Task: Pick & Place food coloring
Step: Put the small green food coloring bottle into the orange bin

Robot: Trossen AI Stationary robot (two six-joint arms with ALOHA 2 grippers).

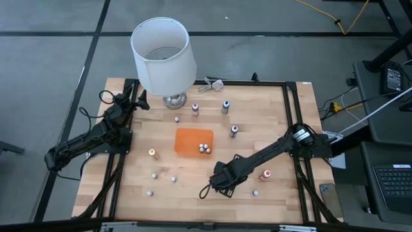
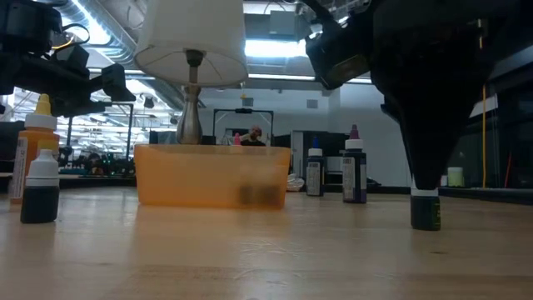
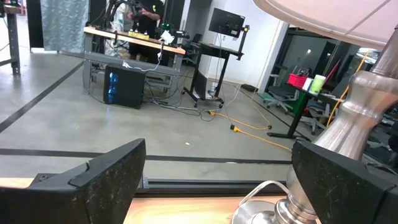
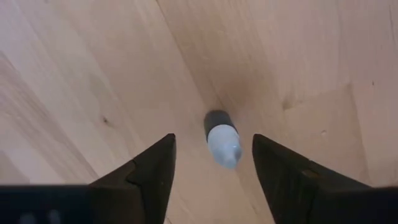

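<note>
Currently right tool (image 4: pixel 212 163) is held over a white-capped bottle (image 4: pixel 222 138) on the tabletop (image 4: pixel 93 74), fingers apart, no contact. Left tool (image 3: pixel 217 180) parked by lamp (image 1: pixel 163 57), fingers wide apart.

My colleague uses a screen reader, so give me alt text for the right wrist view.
The right gripper points down at a wooden table, fingers open on either side of a small white-capped dark bottle standing between them, untouched.
</note>
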